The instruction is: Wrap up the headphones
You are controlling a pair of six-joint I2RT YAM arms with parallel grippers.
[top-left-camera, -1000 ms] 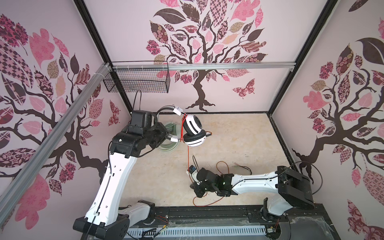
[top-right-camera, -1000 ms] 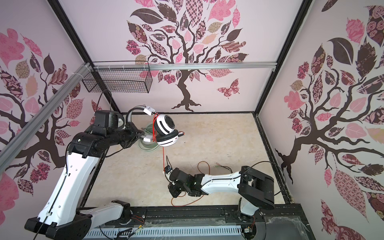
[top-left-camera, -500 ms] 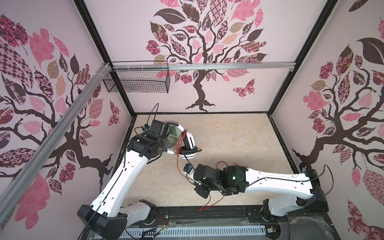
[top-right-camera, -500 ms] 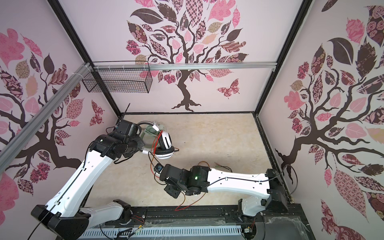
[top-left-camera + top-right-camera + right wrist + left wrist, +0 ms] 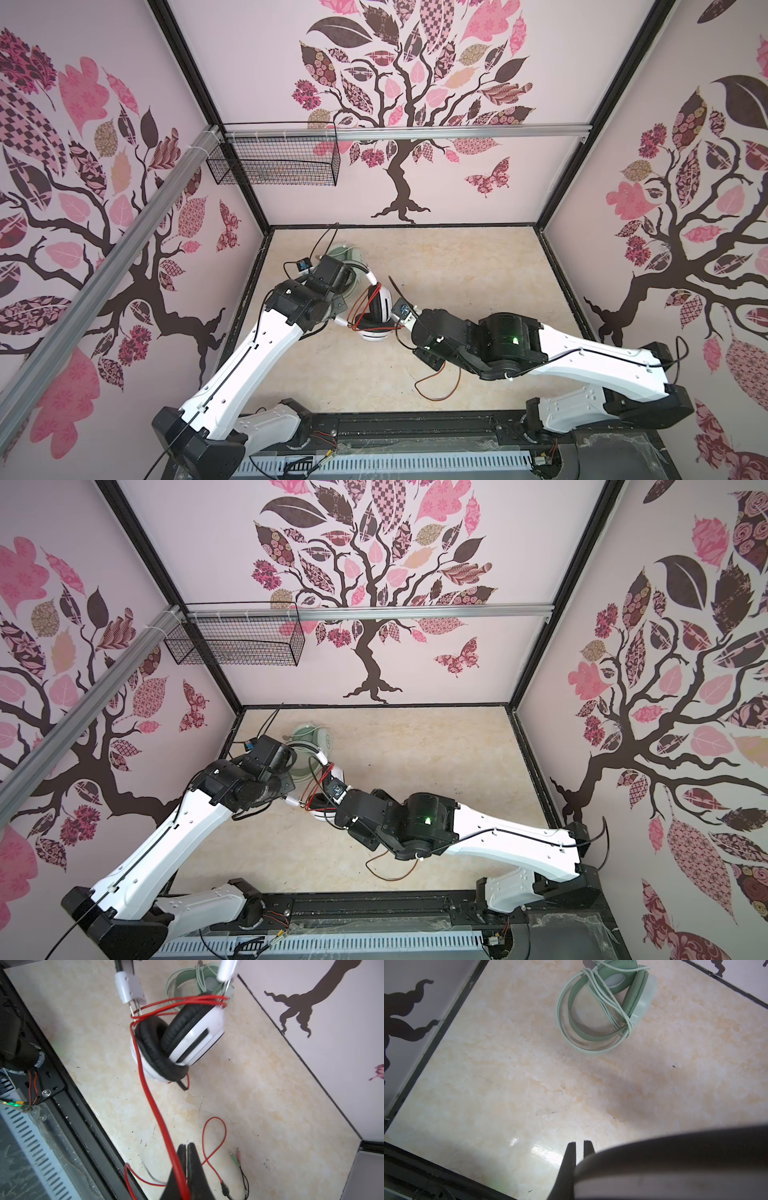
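The green headphones (image 5: 640, 995) lie wrapped. Near them, the white-and-black headphones (image 5: 195, 1043) are held up, clamped in the left gripper (image 5: 579, 1146) — their red cable (image 5: 153, 1105), pinched by the right gripper (image 5: 187, 1147), is only partly wound.

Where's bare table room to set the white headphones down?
Bare: right half of the table, between back wall and right arm. Crowded: the left, around the mint-green headphones, white headphones and red cable loops up front.

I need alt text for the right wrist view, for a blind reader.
White-and-black headphones hang over a beige table, their red cable looped around the band ends and running into the right arm's shut fingers. Mint-green headphones lie farther off, and two small plugs lie nearer.
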